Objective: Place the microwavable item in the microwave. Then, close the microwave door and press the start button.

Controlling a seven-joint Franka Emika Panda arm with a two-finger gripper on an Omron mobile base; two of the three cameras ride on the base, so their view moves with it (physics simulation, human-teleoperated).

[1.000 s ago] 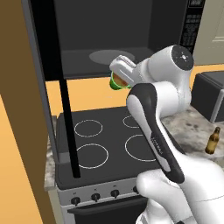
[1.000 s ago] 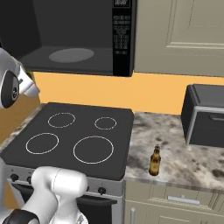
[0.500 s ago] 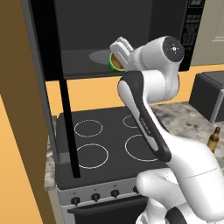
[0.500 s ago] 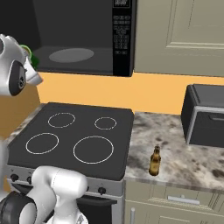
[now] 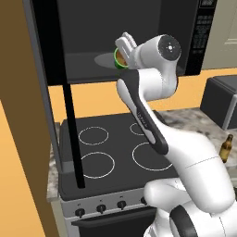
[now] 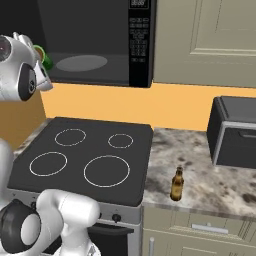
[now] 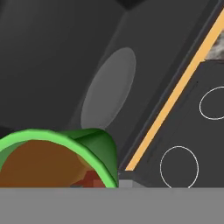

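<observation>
You look from behind the arm's left, forward and down, at the stove (image 5: 111, 152) and the open microwave (image 5: 139, 37) above it. Your right base view faces the same stove (image 6: 85, 160) and microwave (image 6: 95, 45) from the other side, reaching further along the counter (image 6: 210, 180). Your hand view sits close, rolled sideways, facing the turntable plate (image 7: 109, 87).

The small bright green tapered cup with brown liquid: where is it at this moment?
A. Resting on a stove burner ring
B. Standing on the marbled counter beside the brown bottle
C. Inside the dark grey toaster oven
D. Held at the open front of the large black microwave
D: the green cup is held at the opening of the black microwave, short of its grey turntable plate.
</observation>
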